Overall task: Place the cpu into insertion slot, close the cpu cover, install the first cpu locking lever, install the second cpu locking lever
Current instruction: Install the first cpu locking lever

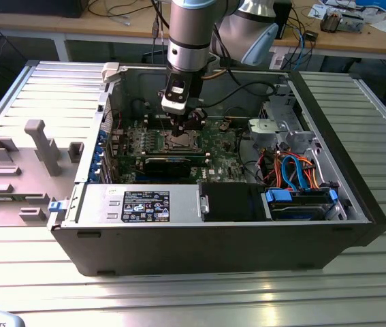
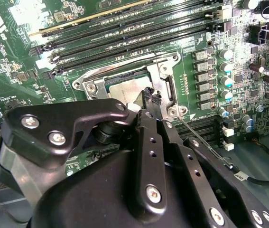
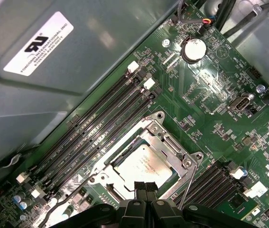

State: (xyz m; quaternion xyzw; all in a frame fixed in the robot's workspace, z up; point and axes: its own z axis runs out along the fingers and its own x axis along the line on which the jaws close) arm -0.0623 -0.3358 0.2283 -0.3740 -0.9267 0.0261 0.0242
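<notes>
Mid-frame in the exterior view, the gripper (image 1: 182, 126) hangs over the socket (image 1: 178, 142), jaws seemingly pressed together at the edge of the cover (image 3: 172, 148). The chip (image 3: 143, 166) lies seated beneath. Any push belongs on that metal frame, never the chip.

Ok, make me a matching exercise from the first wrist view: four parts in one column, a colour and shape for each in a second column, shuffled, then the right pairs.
Column one:
1. cpu
2. coin battery
3. memory slots
4. circuit board

Column two:
A. long, black
B. green
C. square, silvery-tan
D. round, silvery

Pairs: 1-C, 2-D, 3-A, 4-B.
</notes>
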